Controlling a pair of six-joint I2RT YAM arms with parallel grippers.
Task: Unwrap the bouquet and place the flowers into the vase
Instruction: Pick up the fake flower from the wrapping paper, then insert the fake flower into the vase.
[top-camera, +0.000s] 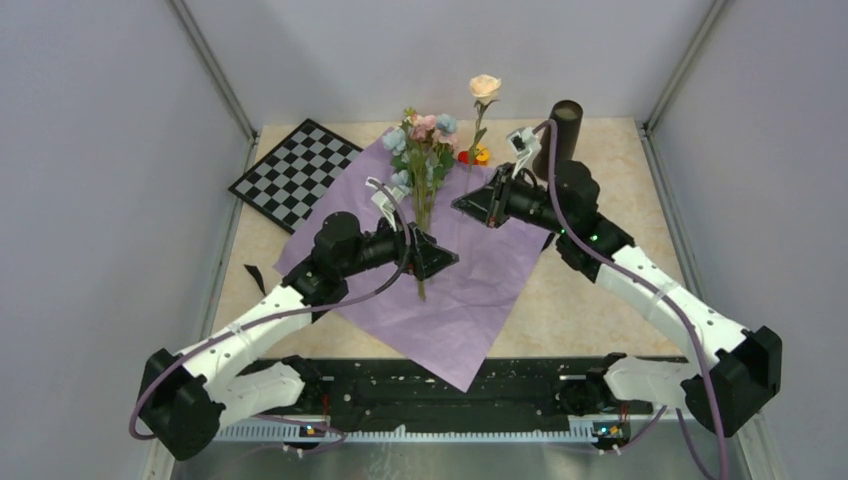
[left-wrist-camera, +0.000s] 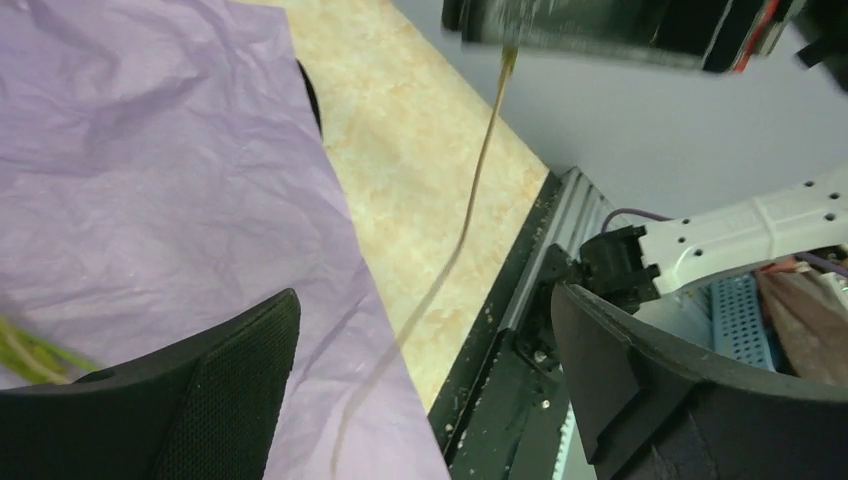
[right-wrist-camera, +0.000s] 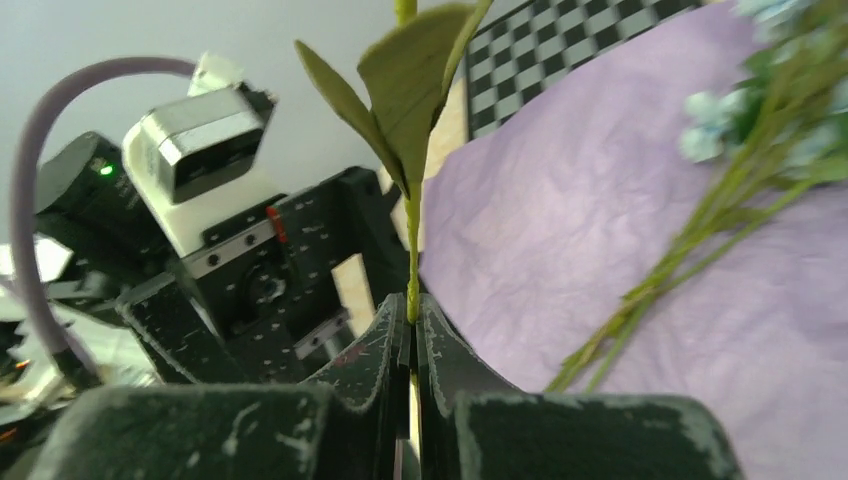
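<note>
Grip status, right gripper (right-wrist-camera: 412, 315): my jaws are closed flat on the thin green stem of a single flower (top-camera: 485, 88). It stands upright above the fingers with its leaves just over the pinch and its pale peach head raised clear. The lower part of the stem hangs free below my jaws, as the left wrist view shows.

Left gripper (left-wrist-camera: 425, 300): jaws spread wide, holding nothing. It hovers high over the paper (top-camera: 480, 290), with the stem ends of the bunch (top-camera: 425, 150) below one finger.

Wrapping: the paper lies spread flat, lilac side up, on the table (top-camera: 600, 300). I judge the unwrapping done. The bunch rests on the paper, heads toward the rear. I see no bloom in the vase.

Vase (top-camera: 565, 125): upright at the rear right, just behind my right arm and near the held flower.

Other items: checkered board (top-camera: 295, 172) at the rear left, partly under the paper's edge; toy block (top-camera: 478, 155) near the held stem.

Step in hand: carrying the first stem to the vase.

Next move, in my judgement: lift high enough that the hanging stem end clears the rim, bring that end over the narrow mouth, and lower straight. The stem is thin and bends, so its tip may catch the rim or tip the vase.
</note>
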